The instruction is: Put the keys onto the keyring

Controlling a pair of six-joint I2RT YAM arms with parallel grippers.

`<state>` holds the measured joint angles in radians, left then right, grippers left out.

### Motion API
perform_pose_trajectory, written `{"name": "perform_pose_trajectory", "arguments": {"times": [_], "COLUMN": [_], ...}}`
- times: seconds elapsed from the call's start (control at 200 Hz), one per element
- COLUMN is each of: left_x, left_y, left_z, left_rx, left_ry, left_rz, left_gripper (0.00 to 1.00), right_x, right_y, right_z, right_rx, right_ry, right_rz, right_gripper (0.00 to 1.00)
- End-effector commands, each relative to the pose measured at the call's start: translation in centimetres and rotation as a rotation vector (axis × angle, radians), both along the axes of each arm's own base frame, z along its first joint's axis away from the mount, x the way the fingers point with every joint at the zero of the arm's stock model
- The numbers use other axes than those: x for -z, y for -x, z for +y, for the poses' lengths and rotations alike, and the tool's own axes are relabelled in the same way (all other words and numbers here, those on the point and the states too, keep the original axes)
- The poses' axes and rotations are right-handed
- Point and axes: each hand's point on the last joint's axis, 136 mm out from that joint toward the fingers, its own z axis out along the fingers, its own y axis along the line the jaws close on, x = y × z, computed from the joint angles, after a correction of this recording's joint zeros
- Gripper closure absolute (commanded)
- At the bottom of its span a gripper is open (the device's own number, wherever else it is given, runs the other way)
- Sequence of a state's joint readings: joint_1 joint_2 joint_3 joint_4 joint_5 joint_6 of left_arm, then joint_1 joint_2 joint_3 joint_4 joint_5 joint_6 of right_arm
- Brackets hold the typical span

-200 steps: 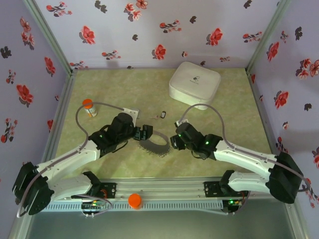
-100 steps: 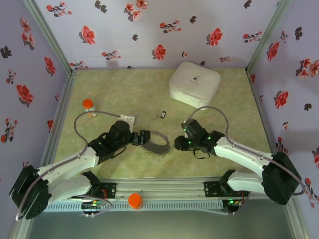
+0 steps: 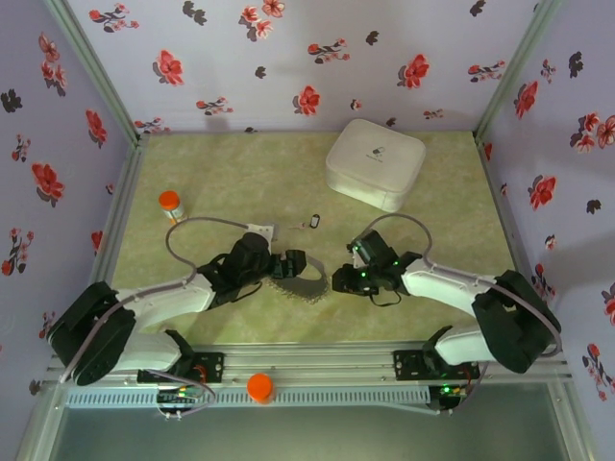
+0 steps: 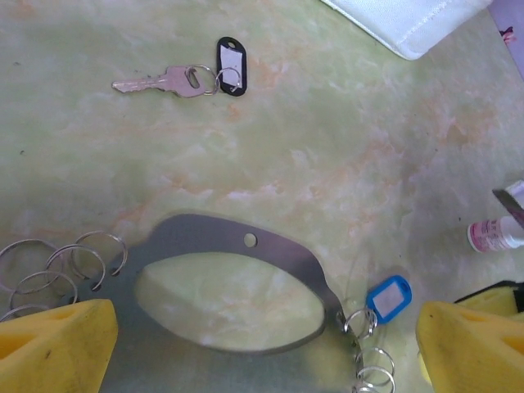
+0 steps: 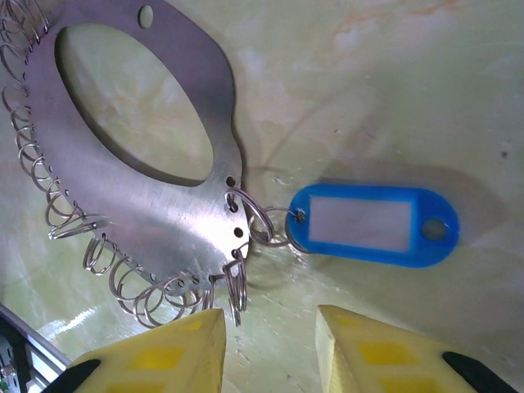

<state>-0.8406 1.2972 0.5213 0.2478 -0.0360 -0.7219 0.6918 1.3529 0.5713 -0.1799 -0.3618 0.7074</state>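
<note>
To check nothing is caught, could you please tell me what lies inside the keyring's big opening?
Bare green tabletop shows through the keyring opening; nothing lies in it. What sits under the metal band itself is covered.

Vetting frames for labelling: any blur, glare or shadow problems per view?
Top external: even light, but the keyring and the black-tagged key are too small for detail. Left wrist: key sharp, the left gripper's fingertips soft at the bottom corners. Right wrist: sheen on the keyring's metal, soft shadow around the blue tag, the right gripper's fingertips blurred.
</note>
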Motion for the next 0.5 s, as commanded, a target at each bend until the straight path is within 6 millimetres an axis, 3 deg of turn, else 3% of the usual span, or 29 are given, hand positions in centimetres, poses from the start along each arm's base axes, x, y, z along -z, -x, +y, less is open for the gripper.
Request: {"name": "perform_pose_trajectory", "arguments": {"times": [0.0,0.495], "left_x": [-0.2,3.5], "left_y": [-0.5,-0.3], "left_z": [-0.7,0.2], "left_rx": [-0.03,-0.092], "left_ry": [0.069,0.099], "left_rz": [0.0,0.085], "left_gripper": [0.06,0.15], "right_x": [0.6,0.4], "right_y": [0.2,-0.3], "right_z": [0.9,1.9], "right_rx": [-0.007,-0.047], "right_ry": [-0.061,-0.088], "right_rz": [0.03,0.016], "right_gripper": [0.66,0.82]}}
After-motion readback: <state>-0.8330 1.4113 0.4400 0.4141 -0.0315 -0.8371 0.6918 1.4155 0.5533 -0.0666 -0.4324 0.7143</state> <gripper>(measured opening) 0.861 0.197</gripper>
